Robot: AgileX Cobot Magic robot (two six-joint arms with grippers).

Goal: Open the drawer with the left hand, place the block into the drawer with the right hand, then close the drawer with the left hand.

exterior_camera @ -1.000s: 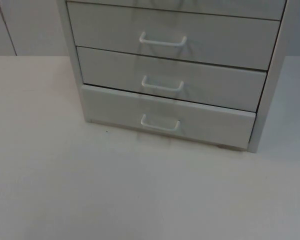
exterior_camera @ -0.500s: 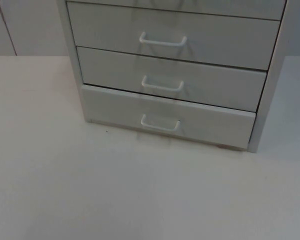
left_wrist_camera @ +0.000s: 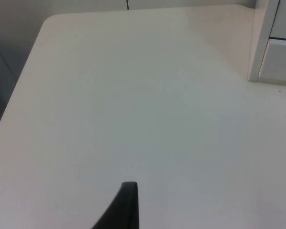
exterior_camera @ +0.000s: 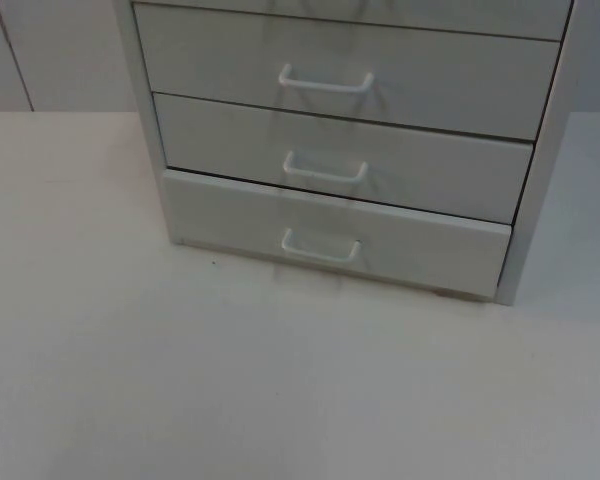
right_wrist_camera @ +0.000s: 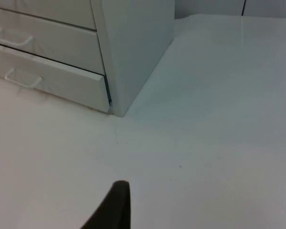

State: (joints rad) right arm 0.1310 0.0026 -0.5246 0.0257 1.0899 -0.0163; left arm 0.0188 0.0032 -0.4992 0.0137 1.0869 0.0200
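Item: white drawer cabinet [exterior_camera: 345, 130], standing at the far side of the white tabletop [exterior_camera: 280, 380], against the grey partition wall [exterior_camera: 40, 55].

Drawers: three fronts are showing fully in the top view, stacked one over another, each carrying a white bar handle at its middle. The upper drawer [exterior_camera: 430, 75] and the middle drawer [exterior_camera: 430, 165] are sitting flush in the frame. The bottom drawer [exterior_camera: 420, 245] is standing slightly proud of the frame, its front edge jutting a little forward of the cabinet's side posts; its handle [exterior_camera: 320, 247] is facing the open tabletop. Whether it is fully shut cannot be told.

Block: it cannot be located on the tabletop or at the drawers.

Left claw [left_wrist_camera: 126, 210]: one black fingertip is showing in the left wrist view, hovering over bare tabletop, well apart from the cabinet's lower left corner [left_wrist_camera: 264, 67]. It is gripping nothing visible; it is wide open.

Right claw [right_wrist_camera: 115, 207]: one black fingertip is showing in the right wrist view, hovering over bare tabletop, near the cabinet's right front corner [right_wrist_camera: 115, 107] and apart from it. The bottom drawer's front is again showing slightly forward of the frame here. It is gripping nothing visible; it is wide open.
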